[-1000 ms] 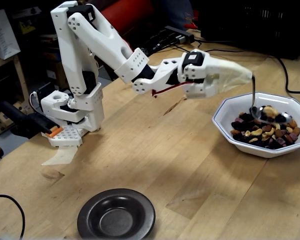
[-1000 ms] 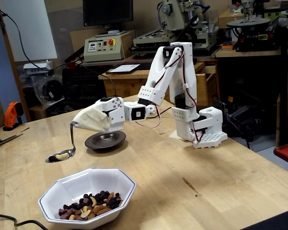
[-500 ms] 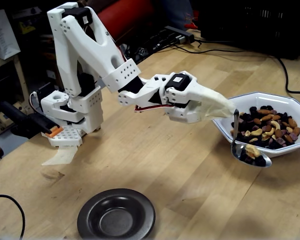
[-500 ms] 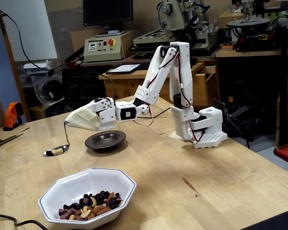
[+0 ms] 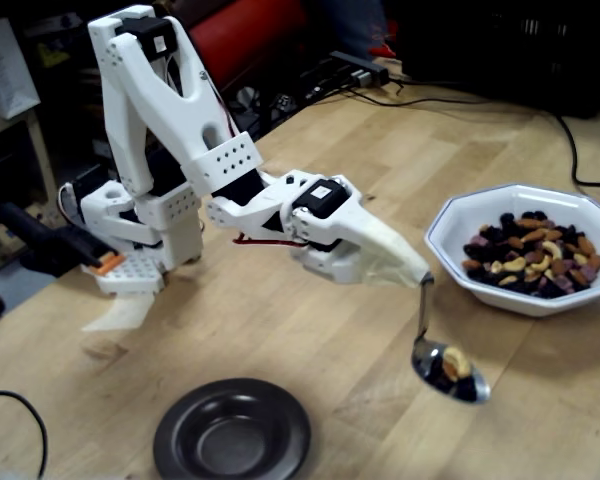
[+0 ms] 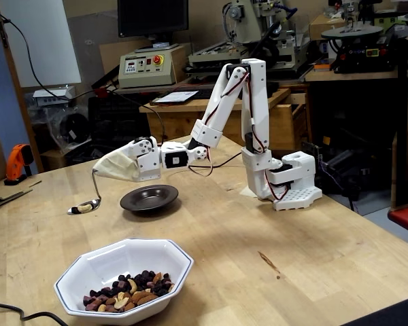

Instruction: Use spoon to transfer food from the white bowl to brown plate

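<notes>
A shiny silver metal spoon (image 5: 448,368) with a thin bent handle hangs from the white two-finger gripper (image 5: 385,262), its taped end buried in off-white wrapping; the wrap hides the jaws, so I cannot tell how they sit, though the spoon clearly hangs from that wrapped end. The spoon bowl carries a small load of food (image 5: 454,362), a pale cashew and dark bits, above the wooden bench (image 5: 310,340), between the large white octagonal ceramic bowl (image 5: 458,222) near one bench edge and the small round dark brown glossy plate (image 5: 230,432) near another. In the other fixed view the spoon (image 6: 85,206) hovers just beside the plate (image 6: 148,198), not over it.

The spoon looks stiff and light, but slick; loose nuts would likely roll off at any tilt. The handle end is the sensible place to hold, keeping the bowl level.
</notes>
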Tool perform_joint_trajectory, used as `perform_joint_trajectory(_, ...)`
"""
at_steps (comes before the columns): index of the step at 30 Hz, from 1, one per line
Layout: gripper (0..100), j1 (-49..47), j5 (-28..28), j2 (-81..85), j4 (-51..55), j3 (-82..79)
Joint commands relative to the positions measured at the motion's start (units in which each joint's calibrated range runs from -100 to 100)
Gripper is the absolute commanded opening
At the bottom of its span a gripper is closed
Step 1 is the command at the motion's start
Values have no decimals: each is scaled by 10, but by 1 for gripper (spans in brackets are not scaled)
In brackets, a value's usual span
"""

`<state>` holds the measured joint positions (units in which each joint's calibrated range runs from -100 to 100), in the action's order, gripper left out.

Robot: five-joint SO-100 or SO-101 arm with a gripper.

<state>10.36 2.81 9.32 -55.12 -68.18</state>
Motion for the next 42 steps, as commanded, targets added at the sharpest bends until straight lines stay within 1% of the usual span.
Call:
perform_joint_trajectory(1, 4, 32, -1, 73, -7, 7)
perform_joint_trajectory(7, 4, 58, -1, 116, -6, -2)
perform_joint_trajectory(18, 4, 110, -4, 126, -8, -103)
perform_joint_trajectory(42, 4, 203, -4, 126, -13, -109)
